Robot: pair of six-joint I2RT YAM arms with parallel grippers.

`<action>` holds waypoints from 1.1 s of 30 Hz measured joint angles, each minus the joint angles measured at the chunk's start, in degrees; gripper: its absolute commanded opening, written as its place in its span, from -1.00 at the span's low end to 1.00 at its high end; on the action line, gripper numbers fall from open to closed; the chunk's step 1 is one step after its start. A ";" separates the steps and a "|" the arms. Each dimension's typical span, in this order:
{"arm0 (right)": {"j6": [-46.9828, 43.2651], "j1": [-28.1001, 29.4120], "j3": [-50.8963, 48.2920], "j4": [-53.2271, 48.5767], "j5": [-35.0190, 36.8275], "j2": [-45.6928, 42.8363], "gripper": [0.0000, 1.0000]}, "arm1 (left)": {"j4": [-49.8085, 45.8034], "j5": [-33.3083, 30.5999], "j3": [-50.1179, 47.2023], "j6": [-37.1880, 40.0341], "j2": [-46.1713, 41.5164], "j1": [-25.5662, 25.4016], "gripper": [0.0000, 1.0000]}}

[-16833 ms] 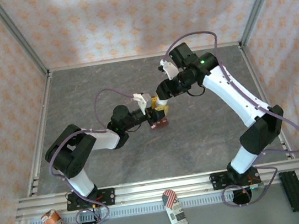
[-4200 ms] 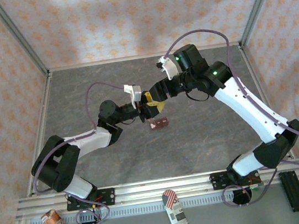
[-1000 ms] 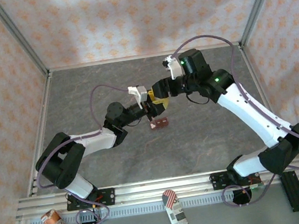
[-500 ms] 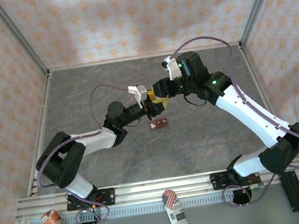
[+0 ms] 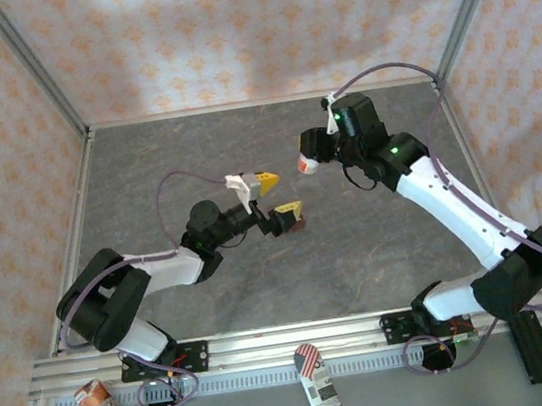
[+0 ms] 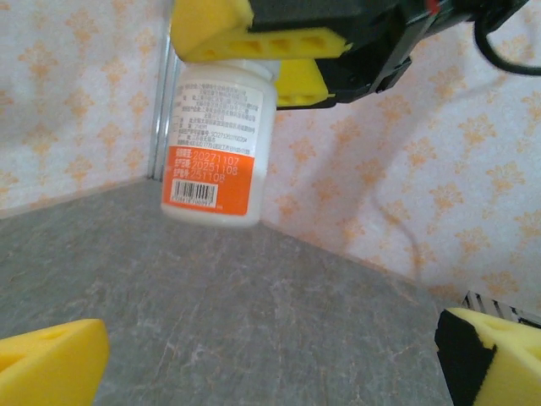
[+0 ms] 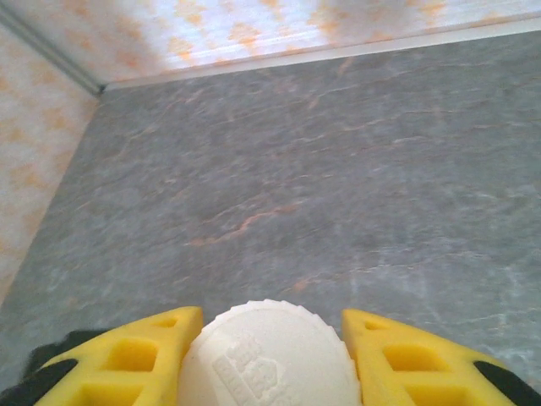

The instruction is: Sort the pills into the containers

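"Which one has the white bottle (image 6: 218, 144)?"

"The right gripper (image 7: 269, 326). Its fingers are clamped on the ribbed cap (image 7: 269, 364), and the bottle hangs above the table (image 5: 192, 143)."

"And the left gripper (image 5: 278, 195)?"

"Its jaws are wide apart and hold nothing (the bottle hangs just beyond them). A small brown package lies on the table, partly hidden by one of its fingers."

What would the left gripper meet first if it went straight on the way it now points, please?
Most likely the white bottle, which hangs from the right gripper ahead of the open left gripper. The bottle sits slightly above and left of that line, and depth is unclear.
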 measured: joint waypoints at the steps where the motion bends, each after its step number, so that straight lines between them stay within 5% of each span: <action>1: 0.00 -0.35 -1.14 0.83 0.98 -0.22 -0.50 | -0.26 -0.59 -0.81 0.02 -1.07 0.15 0.99; 19: -1.86 -1.38 -25.75 23.02 21.38 1.62 -0.53 | -27.23 -30.93 -3.32 8.41 -26.45 0.76 0.99; 33: -1.18 -1.38 -31.56 33.66 27.56 10.56 -0.54 | -38.69 -36.24 -2.71 8.74 -27.04 0.79 0.99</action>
